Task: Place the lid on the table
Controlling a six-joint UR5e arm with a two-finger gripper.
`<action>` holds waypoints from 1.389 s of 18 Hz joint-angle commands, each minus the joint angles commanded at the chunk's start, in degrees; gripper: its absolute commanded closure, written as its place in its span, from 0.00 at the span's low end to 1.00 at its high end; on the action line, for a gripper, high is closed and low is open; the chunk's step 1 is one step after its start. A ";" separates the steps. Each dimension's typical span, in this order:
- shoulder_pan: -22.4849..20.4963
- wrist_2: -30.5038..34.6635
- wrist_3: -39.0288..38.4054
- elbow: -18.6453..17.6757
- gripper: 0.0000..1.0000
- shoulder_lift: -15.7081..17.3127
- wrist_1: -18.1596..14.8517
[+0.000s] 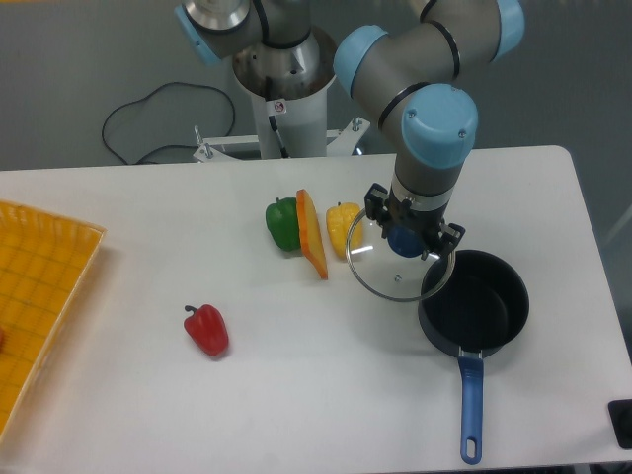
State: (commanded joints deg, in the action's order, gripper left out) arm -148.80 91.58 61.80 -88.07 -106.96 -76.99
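The lid is held by its blue knob in the pincer, which is clamped on it. The lid is carried above the table, with one edge over the rim of the pot and the other near the yellow pepper. The carrying step seems in hand. Next, a bare spot should be reached, the lid lowered flat, and then released.

hand gripping lid, beside saucepan

no readable text; small red-ringed sticker on robot base, illegible.
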 joint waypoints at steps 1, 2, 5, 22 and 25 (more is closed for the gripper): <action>0.09 0.00 -0.70 0.00 0.37 0.00 0.09; 0.18 -0.09 -1.23 0.00 0.37 0.00 0.96; 1.14 -0.44 -3.34 0.18 0.37 -0.18 2.37; 7.29 -2.37 -22.24 1.58 0.37 -7.03 11.24; 8.26 -2.37 -24.17 1.50 0.37 -8.08 11.60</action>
State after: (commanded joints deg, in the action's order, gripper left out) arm -140.54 89.21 37.63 -86.57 -115.05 -65.39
